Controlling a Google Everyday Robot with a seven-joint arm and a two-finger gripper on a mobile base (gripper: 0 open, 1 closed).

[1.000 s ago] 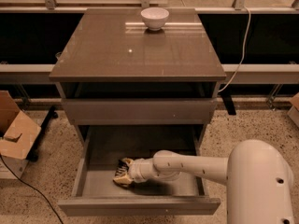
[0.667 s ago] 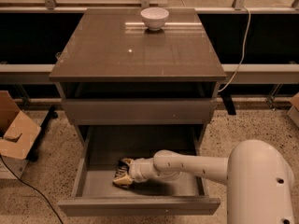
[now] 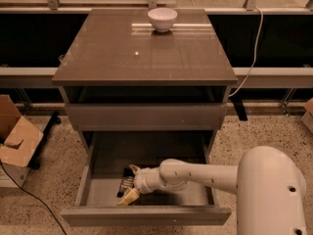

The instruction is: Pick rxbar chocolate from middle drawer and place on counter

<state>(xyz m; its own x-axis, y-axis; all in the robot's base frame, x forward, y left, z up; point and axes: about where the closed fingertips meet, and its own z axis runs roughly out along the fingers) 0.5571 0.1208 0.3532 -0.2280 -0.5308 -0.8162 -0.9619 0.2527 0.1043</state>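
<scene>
The middle drawer [image 3: 146,214] is pulled out, with its grey floor and side walls showing. The rxbar chocolate [image 3: 125,185], a small black bar, lies flat on the drawer floor at the front left. My gripper [image 3: 130,184] reaches into the drawer from the right, down at the bar. Its cream fingers [image 3: 128,197] stand apart, one at each side of the bar. The bar rests on the floor and is not lifted. The glossy grey-brown counter [image 3: 146,53] is above.
A white bowl [image 3: 162,19] stands at the back middle of the counter. A shut drawer front [image 3: 146,115] sits above the open drawer. A cardboard box [image 3: 17,141] lies on the floor at left. A cable [image 3: 252,53] hangs at right.
</scene>
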